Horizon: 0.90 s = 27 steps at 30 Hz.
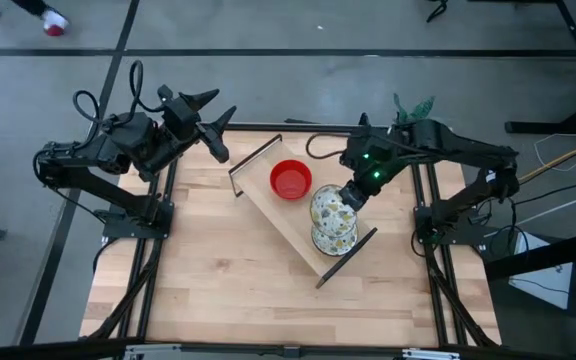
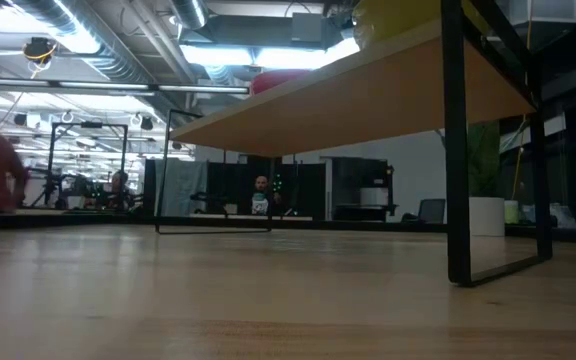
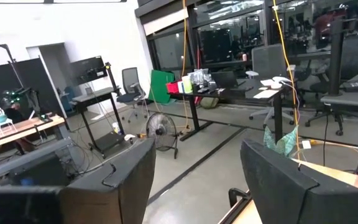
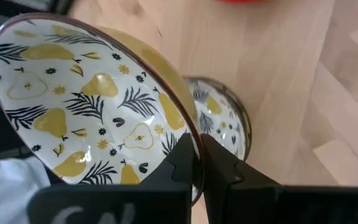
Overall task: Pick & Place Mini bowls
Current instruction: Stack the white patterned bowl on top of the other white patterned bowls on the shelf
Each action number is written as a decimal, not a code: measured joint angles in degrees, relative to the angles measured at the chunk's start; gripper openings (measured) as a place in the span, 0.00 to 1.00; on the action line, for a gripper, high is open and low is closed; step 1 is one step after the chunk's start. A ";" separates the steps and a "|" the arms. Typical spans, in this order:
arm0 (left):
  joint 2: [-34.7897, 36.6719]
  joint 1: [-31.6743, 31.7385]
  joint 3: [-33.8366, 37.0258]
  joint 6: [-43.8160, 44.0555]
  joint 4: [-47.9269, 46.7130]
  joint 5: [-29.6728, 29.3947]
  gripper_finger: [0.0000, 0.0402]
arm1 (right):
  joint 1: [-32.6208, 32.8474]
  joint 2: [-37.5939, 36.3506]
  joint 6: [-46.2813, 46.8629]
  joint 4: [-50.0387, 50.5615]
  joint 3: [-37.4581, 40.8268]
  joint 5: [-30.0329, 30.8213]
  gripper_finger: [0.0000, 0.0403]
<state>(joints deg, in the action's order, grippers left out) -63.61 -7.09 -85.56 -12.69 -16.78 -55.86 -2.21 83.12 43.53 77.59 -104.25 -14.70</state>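
right hand (image 1: 351, 197) pinches one patterned bowl (image 1: 332, 211) above another (image 4: 225, 121); one red bowl (image 1: 291, 180) nearby.

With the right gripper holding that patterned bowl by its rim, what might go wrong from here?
1. The right gripper pinches only the thin rim of the tilted pear-patterned bowl, so the bowl might slip or swing.
2. A second patterned bowl sits just beneath it on the raised wooden shelf; lowering could knock the two together.
3. The red bowl sits close by on the same shelf, and a sideways move might bump it.
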 joint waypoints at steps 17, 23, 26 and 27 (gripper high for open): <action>0.00 0.00 0.00 0.00 0.00 0.00 0.57 | 2.99 7.64 -4.06 7.94 0.00 -1.72 0.03; 0.00 0.00 0.00 0.38 0.00 0.00 0.57 | 4.04 9.14 -5.37 9.38 0.00 -1.38 0.03; 0.00 0.00 0.00 1.38 0.00 0.00 0.57 | 4.04 10.24 -6.61 10.71 0.00 -0.60 0.03; 0.00 0.00 0.00 1.45 0.00 0.00 0.57 | 4.04 10.53 -6.78 10.80 0.00 -0.37 0.03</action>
<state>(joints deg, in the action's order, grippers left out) -63.61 -7.09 -85.56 -11.24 -16.78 -55.86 1.83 93.65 36.76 88.39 -104.25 -15.07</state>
